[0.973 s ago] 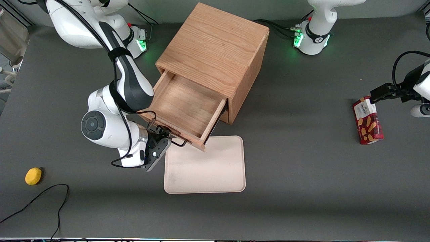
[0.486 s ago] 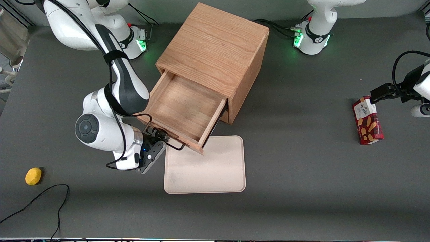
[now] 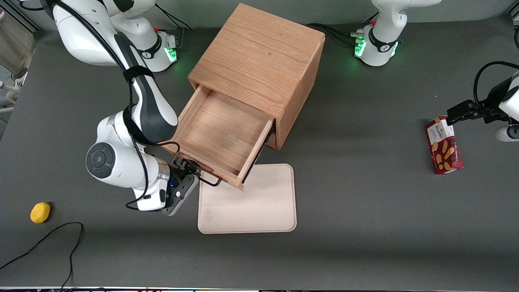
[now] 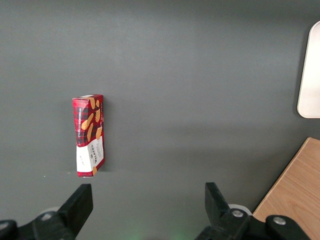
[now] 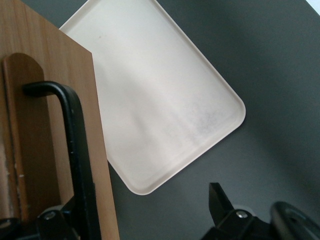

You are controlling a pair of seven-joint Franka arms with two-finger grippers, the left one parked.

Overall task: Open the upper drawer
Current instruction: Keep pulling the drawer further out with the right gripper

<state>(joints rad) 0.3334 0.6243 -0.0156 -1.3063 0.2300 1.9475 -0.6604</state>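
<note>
Gripper (image 3: 195, 175) of the right arm sits at the black metal bar handle (image 5: 75, 150), fingers spread apart with one on each side of it. By the look of it the pull is nearly complete: the shallow light-oak upper drawer (image 3: 219, 132) stands far out of the oak cube cabinet (image 3: 259, 56), its front edge above the cream plastic tray (image 3: 259, 207); only release and withdrawal remain.

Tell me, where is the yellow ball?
In the front view, the yellow ball lies on the table near its left edge, well clear of the gripper.

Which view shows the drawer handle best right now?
Right wrist view: the black handle fills the frame against the drawer front. Front view shows only a thin bar beside the pincer. Left wrist view misses it.
</note>
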